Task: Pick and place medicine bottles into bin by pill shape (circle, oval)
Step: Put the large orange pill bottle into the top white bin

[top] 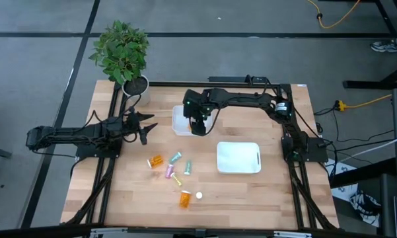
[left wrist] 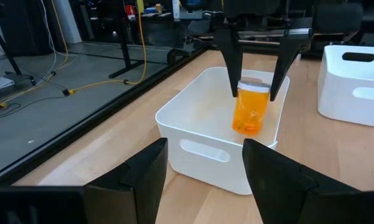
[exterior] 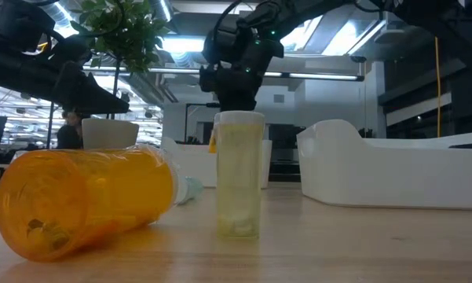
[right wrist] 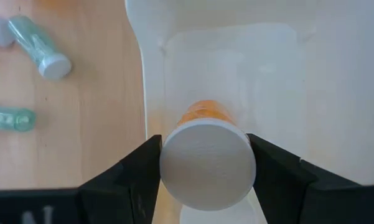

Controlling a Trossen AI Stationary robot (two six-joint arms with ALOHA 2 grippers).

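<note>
orange medicine bottle (left wrist: 251,107) is clamped upright in the right gripper (left wrist: 254,93) over the white bin (left wrist: 199,134).

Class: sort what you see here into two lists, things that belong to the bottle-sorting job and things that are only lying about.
Job:
orange bottle held by right end effector over bin
second bin
loose bottles on table
left end effector, waiting, empty

Lying about:
potted plant
floor cables
</note>
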